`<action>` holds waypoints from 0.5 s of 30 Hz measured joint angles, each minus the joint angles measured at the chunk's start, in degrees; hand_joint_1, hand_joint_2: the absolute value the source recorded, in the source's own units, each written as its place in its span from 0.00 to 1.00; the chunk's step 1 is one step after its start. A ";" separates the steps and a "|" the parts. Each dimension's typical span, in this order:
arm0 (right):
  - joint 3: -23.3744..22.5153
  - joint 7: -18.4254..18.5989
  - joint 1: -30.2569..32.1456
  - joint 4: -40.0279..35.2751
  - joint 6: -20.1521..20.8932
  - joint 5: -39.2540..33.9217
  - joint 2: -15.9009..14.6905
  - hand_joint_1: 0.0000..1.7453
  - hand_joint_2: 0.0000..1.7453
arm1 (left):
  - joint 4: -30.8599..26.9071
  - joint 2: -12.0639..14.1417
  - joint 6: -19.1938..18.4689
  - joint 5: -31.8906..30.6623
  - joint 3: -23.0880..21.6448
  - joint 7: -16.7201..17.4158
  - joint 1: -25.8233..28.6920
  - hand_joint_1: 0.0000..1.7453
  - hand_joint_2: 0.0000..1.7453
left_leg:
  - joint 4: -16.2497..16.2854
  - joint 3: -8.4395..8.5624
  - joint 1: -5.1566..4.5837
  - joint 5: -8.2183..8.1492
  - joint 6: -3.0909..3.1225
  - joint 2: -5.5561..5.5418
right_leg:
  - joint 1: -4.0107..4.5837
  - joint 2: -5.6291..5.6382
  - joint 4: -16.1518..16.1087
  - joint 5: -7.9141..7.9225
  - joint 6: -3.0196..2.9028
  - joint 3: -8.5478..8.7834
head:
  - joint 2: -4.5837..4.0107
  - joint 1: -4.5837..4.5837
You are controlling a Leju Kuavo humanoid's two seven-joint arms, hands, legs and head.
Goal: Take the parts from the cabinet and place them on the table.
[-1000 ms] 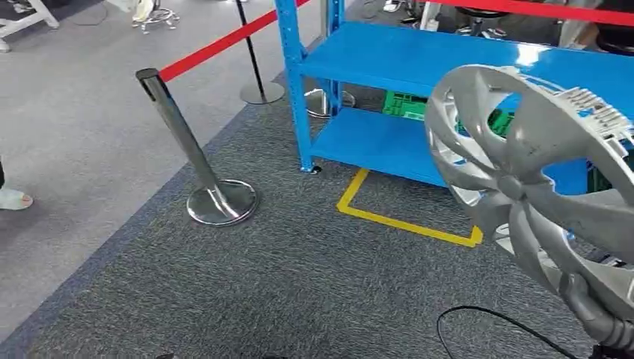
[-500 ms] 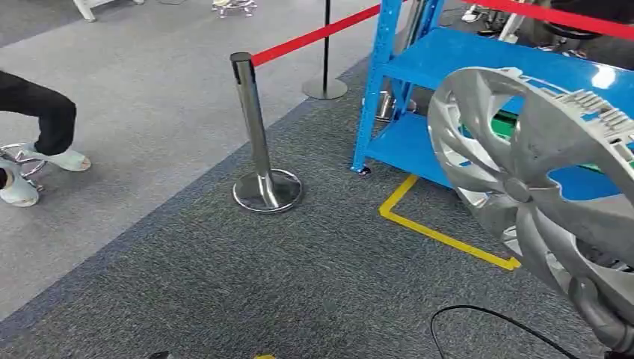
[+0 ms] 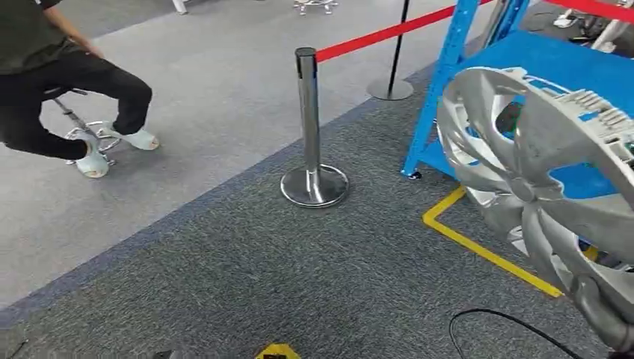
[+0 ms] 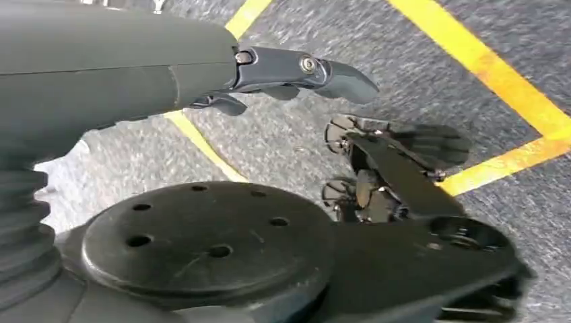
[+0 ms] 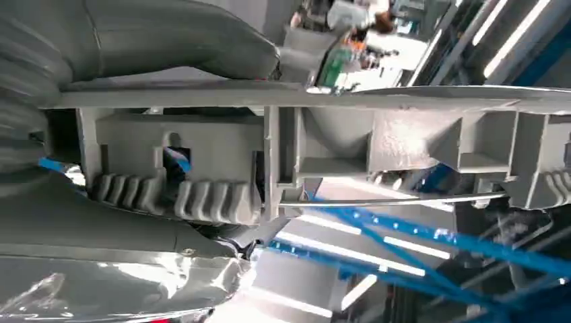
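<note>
A large silver wheel cover (image 3: 538, 172) with curved spokes stands tilted at the right of the head view. My right hand (image 3: 602, 318) grips its lower rim. In the right wrist view the thick grey thumb (image 5: 175, 33) lies across the cover's ribbed grey rim (image 5: 377, 134). Behind the cover stands the blue cabinet (image 3: 553, 60). My left hand (image 4: 135, 74) hangs over the carpet, its dark fingers (image 4: 316, 70) stretched out and holding nothing.
A chrome post (image 3: 308, 120) with a red belt (image 3: 381, 34) stands on the carpet left of the cabinet, a second post (image 3: 394, 52) behind it. A person (image 3: 67, 82) sits on a stool at far left. Yellow floor tape (image 3: 486, 250) and a black cable (image 3: 508, 321) lie near me.
The camera has swung left: cabinet and post slid right in the picture and the seated person came into view. The wheel cover stays in my right hand.
</note>
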 joint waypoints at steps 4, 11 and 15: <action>0.11 -1.13 0.07 -0.09 -0.74 0.63 0.00 1.00 1.00 | 0.00 0.35 1.53 -0.64 0.17 1.64 -0.21 0.00 1.00 | -17.13 9.73 -0.41 6.86 0.55 6.25 | 0.46 -2.65 0.06 -0.38 0.70 0.42 | 0.00 -0.04; 0.81 -3.23 -0.39 -0.35 -2.14 1.70 0.07 1.00 1.00 | -0.02 1.70 0.59 -1.64 -0.04 3.02 -0.34 0.00 1.00 | -18.18 9.06 -0.37 7.52 3.68 1.46 | 0.10 1.26 5.52 -4.59 2.51 -1.66 | 0.00 0.70; 1.25 -3.30 -0.70 -0.31 -2.21 1.70 0.07 1.00 1.00 | -0.02 2.30 1.05 -0.76 0.04 1.11 -0.61 0.00 1.00 | -18.14 8.99 -0.61 7.64 3.89 -1.73 | 0.30 2.50 18.93 -8.70 2.54 -8.44 | 0.00 0.87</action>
